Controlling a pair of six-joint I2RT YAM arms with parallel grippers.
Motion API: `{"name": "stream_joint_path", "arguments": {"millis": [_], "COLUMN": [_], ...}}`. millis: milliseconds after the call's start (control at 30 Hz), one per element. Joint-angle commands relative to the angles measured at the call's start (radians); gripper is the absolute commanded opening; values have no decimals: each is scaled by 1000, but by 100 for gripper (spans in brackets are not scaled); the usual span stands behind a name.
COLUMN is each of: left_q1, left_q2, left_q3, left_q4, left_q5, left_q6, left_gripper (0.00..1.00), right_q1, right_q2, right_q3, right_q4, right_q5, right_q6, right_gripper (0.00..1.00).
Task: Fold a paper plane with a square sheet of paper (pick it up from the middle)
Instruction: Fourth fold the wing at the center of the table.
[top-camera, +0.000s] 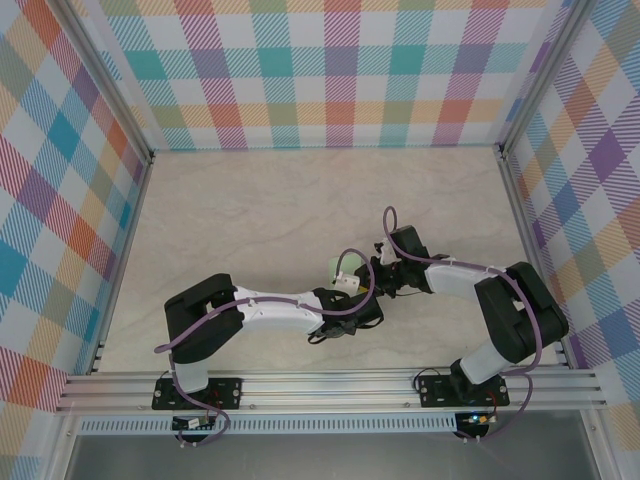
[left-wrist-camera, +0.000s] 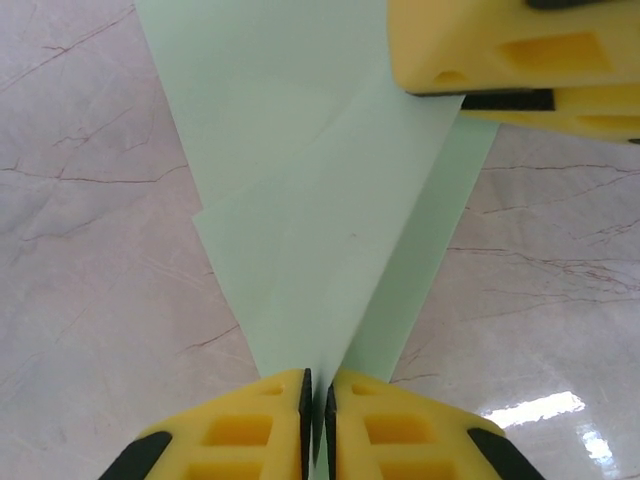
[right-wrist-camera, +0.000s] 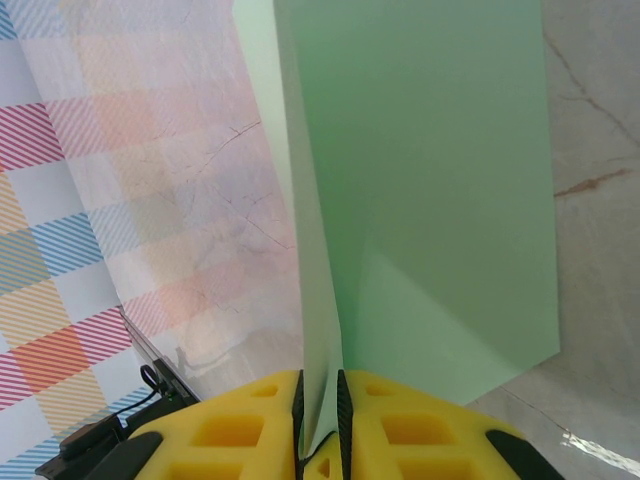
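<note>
**Both grippers pinch the folded green sheet at mid-table**

We see the sheet of paper (left-wrist-camera: 300, 230) held between the two grippers over the middle of the marble table (left-wrist-camera: 90, 300), well clear of the plaid walls (right-wrist-camera: 50, 250). It is pale mint green and already folded into overlapping layers. In the left wrist view a top flap runs along a slanted edge down to a narrow end. A strip of a lower layer shows beside it on the right.

The left gripper (left-wrist-camera: 318, 405) is closed on that narrow end. Its yellow fingers (left-wrist-camera: 270, 395) stand almost together, with only the thin paper between the dark pads.

The right gripper (right-wrist-camera: 320, 415) is likewise clamped on the sheet. In its own wrist view the paper rises edge-on from between its fingers (right-wrist-camera: 375, 400) and spreads out to the right, with a diagonal crease crossing the lower part. In the left wrist view we find the right gripper's fingers at the top right, biting the right-hand folded edge of the sheet partway along, so the two grips sit close together.

From above, the left arm (top-camera: 270, 312) and the right arm (top-camera: 460, 280) reach inward and meet near the table's centre. A small patch of green shows just beyond the wrists. Whether the paper touches the table we cannot tell.
</note>
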Motion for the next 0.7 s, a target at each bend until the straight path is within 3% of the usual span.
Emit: {"name": "stream_joint_path", "arguments": {"millis": [0, 133, 267, 500, 667], "left_q1": [-14, -13, 7, 83, 143], "left_q2": [8, -5, -47, -169, -217], "left_q3": [12, -6, -77, -273, -380], "left_q4": [-16, 7, 109, 410, 579], "left_q5": [-25, -16, 41, 224, 363], "left_q6": [-21, -36, -50, -39, -40], "left_gripper": [10, 3, 0, 0, 0], "right_q1": [-2, -2, -15, -54, -60], "right_q2": [14, 5, -39, -187, -252], "right_q3": [29, 34, 45, 50, 29], "right_q4": [-22, -37, -87, -196, -199], "right_q5": [-22, -22, -13, 27, 28], "right_q6": [-32, -43, -83, -164, -180], "right_gripper": [18, 20, 28, 44, 45]}}
